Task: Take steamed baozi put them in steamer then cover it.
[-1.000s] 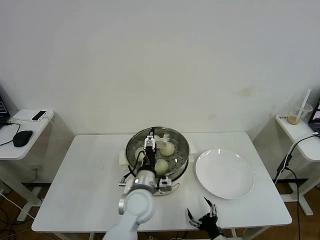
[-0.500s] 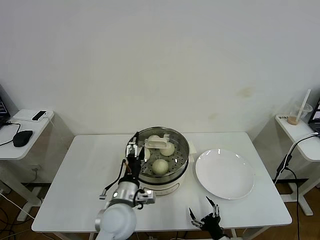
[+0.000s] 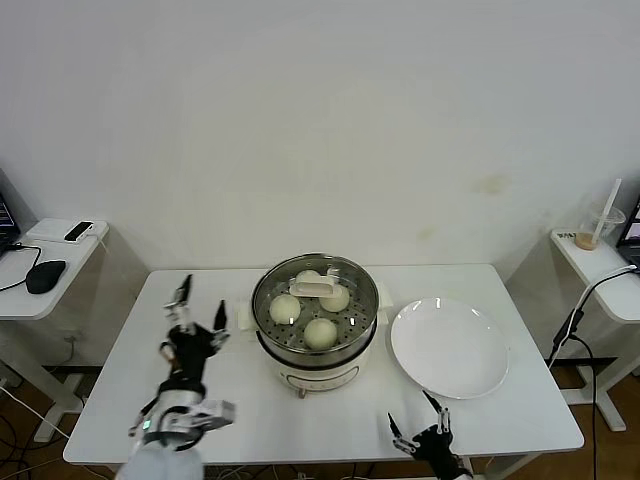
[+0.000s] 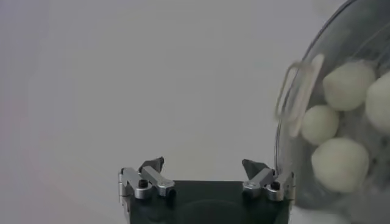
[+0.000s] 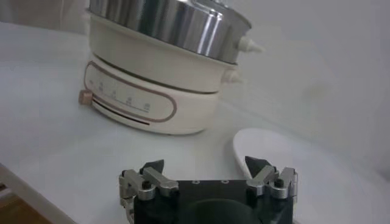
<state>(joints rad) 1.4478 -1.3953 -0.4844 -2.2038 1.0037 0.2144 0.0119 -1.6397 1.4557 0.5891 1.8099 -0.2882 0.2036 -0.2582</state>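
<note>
The left pincer, over the steamer a second ago, has drawn back and now hangs above the table left of the steamer, its jaws wide and holding nothing. The cover that it was over now sits on the steamer. There are four baozi inside, seen through the glass; the rearmost is partly hidden behind the cover's one handle. One white plate lies just right of the steamer, with nothing on it. The right pincer has barely shifted, low at the table's near edge, jaws wide and holding nothing, its arm cut off by the frame
</note>
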